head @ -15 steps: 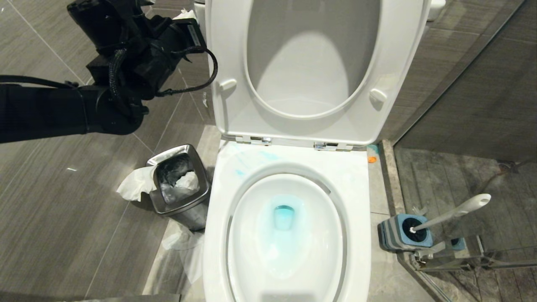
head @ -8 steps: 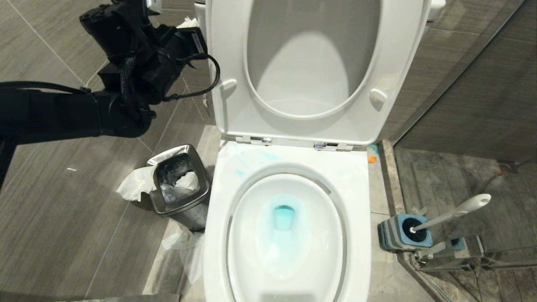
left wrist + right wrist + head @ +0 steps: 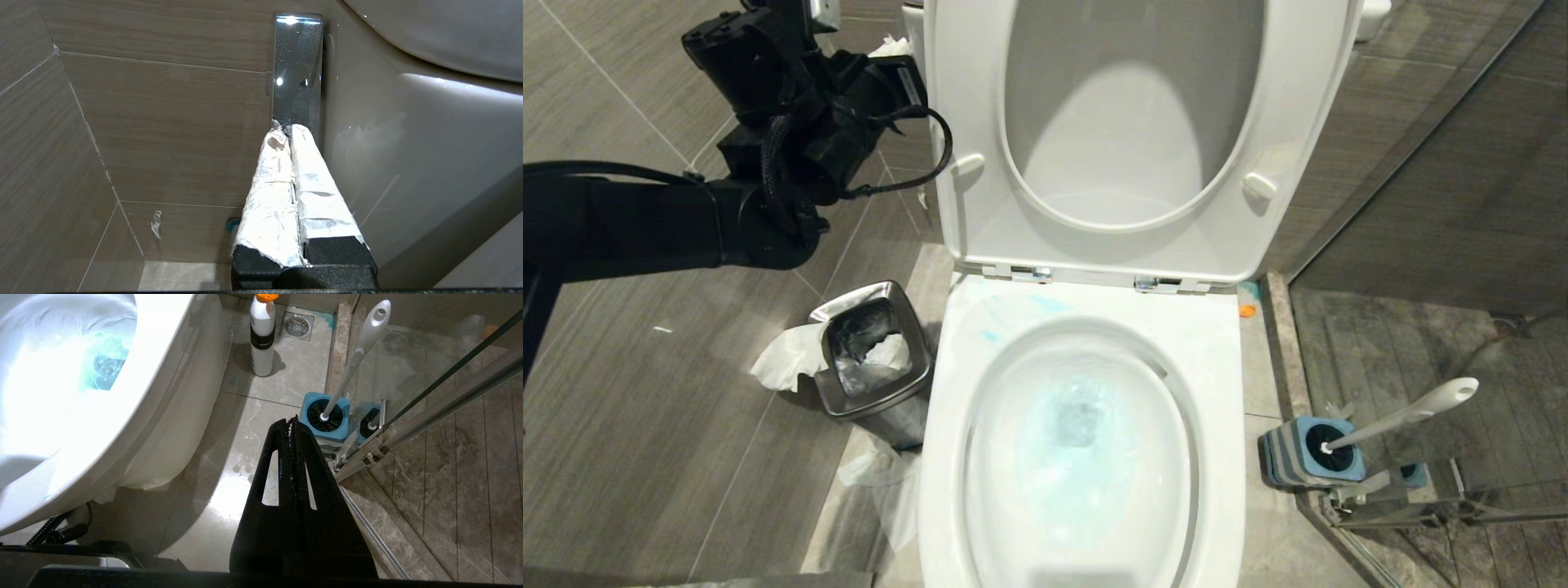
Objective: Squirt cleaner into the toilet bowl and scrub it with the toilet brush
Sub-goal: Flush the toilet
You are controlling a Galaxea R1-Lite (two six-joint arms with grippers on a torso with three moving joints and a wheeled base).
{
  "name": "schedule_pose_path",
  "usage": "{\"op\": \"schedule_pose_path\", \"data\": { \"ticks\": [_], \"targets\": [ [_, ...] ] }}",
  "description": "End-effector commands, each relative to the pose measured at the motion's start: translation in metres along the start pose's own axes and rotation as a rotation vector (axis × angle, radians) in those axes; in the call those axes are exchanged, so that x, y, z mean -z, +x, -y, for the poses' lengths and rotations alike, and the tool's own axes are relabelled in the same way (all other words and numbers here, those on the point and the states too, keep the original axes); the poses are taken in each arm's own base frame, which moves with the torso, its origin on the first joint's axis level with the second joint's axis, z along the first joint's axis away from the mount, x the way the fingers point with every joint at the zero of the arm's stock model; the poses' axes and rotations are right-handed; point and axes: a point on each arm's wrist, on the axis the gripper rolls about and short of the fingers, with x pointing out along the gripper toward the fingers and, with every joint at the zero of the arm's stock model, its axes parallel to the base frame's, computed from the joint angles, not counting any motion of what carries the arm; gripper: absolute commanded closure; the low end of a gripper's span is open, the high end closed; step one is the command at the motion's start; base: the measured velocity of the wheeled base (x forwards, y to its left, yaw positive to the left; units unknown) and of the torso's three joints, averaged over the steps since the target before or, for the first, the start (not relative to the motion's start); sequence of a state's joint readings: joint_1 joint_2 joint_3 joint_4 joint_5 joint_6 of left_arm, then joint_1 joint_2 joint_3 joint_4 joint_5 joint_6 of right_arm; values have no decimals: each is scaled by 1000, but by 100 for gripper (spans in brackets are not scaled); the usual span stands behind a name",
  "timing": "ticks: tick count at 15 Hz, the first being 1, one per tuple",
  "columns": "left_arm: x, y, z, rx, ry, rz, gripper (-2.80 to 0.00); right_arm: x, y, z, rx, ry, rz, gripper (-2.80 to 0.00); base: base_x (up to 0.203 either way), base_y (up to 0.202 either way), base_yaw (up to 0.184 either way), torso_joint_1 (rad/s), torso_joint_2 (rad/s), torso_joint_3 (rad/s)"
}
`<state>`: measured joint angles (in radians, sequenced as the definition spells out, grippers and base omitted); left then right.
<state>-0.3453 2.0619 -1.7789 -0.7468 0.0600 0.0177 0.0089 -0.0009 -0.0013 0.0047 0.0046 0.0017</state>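
Grey wood-look tiles line this bathroom, with a marble strip of floor around the toilet. Its seat and lid are up, and pale blue water swirls in the toilet bowl (image 3: pixel 1086 457): a flush seems under way. The left gripper (image 3: pixel 289 130), fingers pressed together, touches the chrome flush lever (image 3: pixel 297 69) beside the tank. The right gripper (image 3: pixel 293 424), fingers also together and empty, hangs low near the glass shower door. The toilet brush (image 3: pixel 359 351) stands in its blue holder (image 3: pixel 326 421), and the cleaner (image 3: pixel 261 337) stands upright on the floor beside the bowl. I judge squirting and scrubbing done; next, the left arm needs only to draw clear.
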Motion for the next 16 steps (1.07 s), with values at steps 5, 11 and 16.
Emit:
{"op": "schedule_pose_path", "data": {
  "ticks": [5, 11, 16],
  "targets": [
    [-7, -2, 0, -2, 0, 18, 0, 0, 0, 0, 0, 0, -1, 0, 0, 0, 0, 0, 0, 0],
    [-23, -6, -1, -5, -2, 43, 0, 0, 0, 0, 0, 0, -1, 0, 0, 0, 0, 0, 0, 0],
    [-75, -24, -3, -6, 21, 118, 0, 0, 0, 0, 0, 0, -1, 0, 0, 0, 0, 0, 0, 0]
  ]
}}
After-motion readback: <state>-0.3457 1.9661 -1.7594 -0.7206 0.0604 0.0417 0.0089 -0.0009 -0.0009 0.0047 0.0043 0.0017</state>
